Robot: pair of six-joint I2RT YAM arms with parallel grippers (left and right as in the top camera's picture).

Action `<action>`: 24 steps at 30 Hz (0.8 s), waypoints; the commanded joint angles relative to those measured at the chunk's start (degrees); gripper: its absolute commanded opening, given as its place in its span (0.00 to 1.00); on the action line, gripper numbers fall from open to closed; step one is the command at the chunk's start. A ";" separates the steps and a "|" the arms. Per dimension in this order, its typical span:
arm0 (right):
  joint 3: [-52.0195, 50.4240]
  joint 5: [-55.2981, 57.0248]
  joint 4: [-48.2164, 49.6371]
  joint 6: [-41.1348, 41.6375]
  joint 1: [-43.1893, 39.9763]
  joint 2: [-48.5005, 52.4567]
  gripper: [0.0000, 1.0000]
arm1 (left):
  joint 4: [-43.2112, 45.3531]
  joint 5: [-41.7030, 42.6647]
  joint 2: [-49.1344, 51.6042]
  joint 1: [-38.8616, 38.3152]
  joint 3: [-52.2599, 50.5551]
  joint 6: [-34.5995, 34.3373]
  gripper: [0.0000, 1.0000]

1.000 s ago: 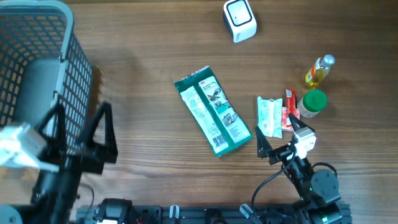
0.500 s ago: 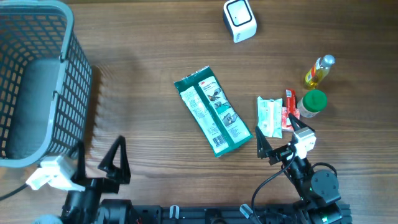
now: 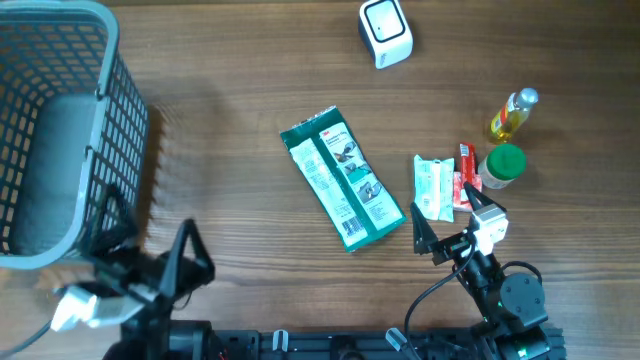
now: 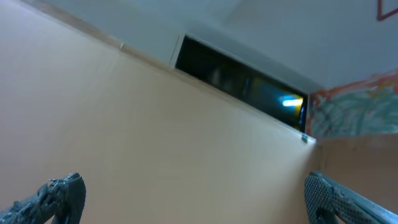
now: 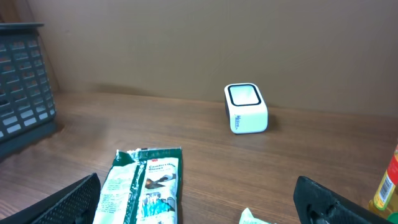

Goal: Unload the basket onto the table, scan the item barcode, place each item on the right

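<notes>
The packet (image 3: 342, 178) lies flat mid-tabletop (image 3: 230, 90), with the scanner (image 3: 385, 33) at the far edge. The left fingers (image 3: 190, 255), near the basket (image 3: 60, 130), and the right fingers (image 3: 420, 233) stand apart, empty.

Basket (image 3: 125, 140) far left; packet (image 3: 342, 178) centre; scanner (image 3: 385, 33) behind it; bottle (image 3: 513, 113) right.

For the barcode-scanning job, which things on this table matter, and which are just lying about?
Belong to the job:
- white scanner
- green packet, flat mid-table, the likely item to scan

Lying about for now:
- grey basket
- yellow bottle
- green-lidded jar
- white sachet
- red packet beside it

The small goods could be scanned later.
</notes>
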 commanded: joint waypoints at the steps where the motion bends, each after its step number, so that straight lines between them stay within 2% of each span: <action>1: -0.04 0.98 0.20 0.68 -0.31 -0.46 0.99 | 0.02 0.87 -0.52 0.37 -5.88 0.09 1.00; 7: -0.04 0.98 0.20 0.70 -0.31 -0.46 1.00 | -0.90 0.15 -0.52 0.37 -12.81 0.13 1.00; 13: -0.04 0.98 0.22 0.68 -0.31 -0.46 1.00 | -13.68 -1.62 -0.52 0.37 -13.66 0.33 1.00; 19: -0.04 0.98 0.20 0.66 -0.31 -0.46 1.00 | -16.33 -2.21 -0.52 0.39 -16.74 0.46 1.00; 24: -0.04 0.98 0.20 0.68 -0.31 -0.46 1.00 | -24.72 -1.88 -0.55 0.37 -16.74 11.45 1.00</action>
